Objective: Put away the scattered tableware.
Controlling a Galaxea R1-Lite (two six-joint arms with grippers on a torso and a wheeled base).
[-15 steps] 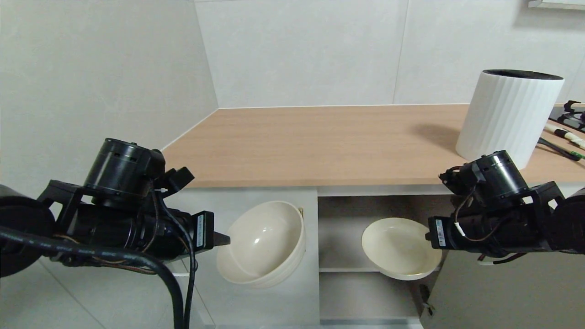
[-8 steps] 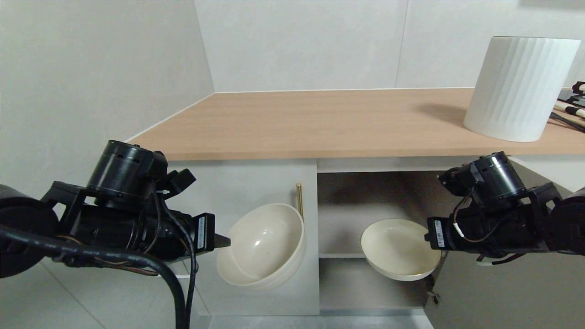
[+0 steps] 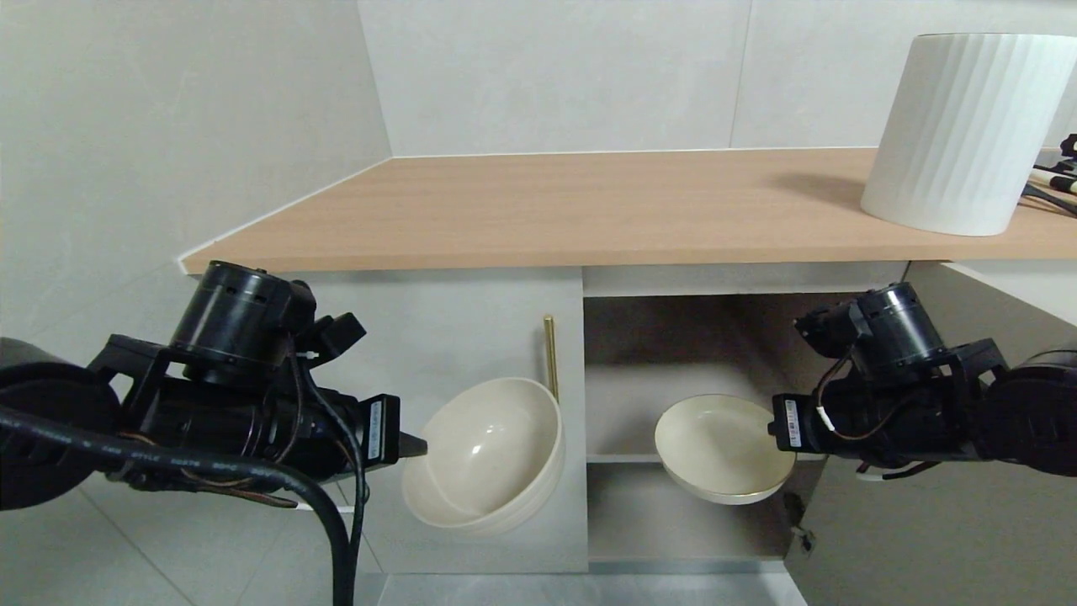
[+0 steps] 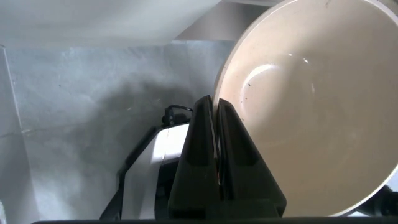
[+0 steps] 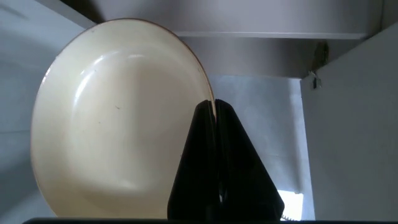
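My left gripper (image 3: 414,446) is shut on the rim of a deep cream bowl (image 3: 484,456), held tilted in front of the closed left cabinet door (image 3: 471,337). In the left wrist view the fingers (image 4: 214,134) pinch the bowl (image 4: 311,106) by its edge. My right gripper (image 3: 778,425) is shut on the rim of a shallow cream plate (image 3: 719,446), held in front of the open cabinet bay, just above its shelf (image 3: 623,459). The right wrist view has the fingers (image 5: 214,134) clamped on the plate (image 5: 118,118).
A wooden countertop (image 3: 589,206) runs above the cabinet. A tall white ribbed container (image 3: 968,130) stands on it at the right, with utensils (image 3: 1052,181) beyond. A brass handle (image 3: 549,353) is on the left door. The right door (image 3: 925,539) hangs open.
The whole head view has shifted, so the counter sits higher in the picture and more of the cabinet shows. The right gripper and plate have edged slightly left toward the open bay.
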